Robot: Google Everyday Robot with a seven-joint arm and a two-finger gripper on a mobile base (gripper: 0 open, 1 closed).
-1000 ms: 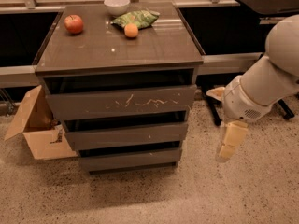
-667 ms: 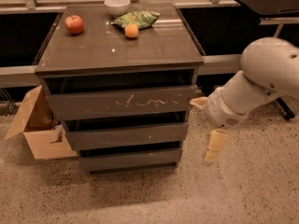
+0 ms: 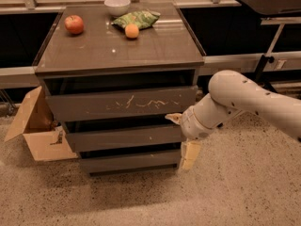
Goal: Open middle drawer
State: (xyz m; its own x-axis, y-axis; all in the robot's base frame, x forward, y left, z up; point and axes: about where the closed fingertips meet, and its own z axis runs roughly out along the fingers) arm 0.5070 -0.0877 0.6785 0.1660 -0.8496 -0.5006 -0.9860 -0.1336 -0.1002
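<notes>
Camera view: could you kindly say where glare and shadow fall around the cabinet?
In the camera view, soft glare streaks the glossy brown cabinet top; deep shadow fills the gap above the dark grey-brown middle drawer; the cream gripper, at that drawer's right end, is evenly lit.

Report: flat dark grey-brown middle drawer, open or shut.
Shut: the middle drawer sits behind the scratched drawer front above; gripper at its right end.

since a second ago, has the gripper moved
Yes, the gripper moved left, from clear of the cabinet to the right end of the middle drawer.
</notes>
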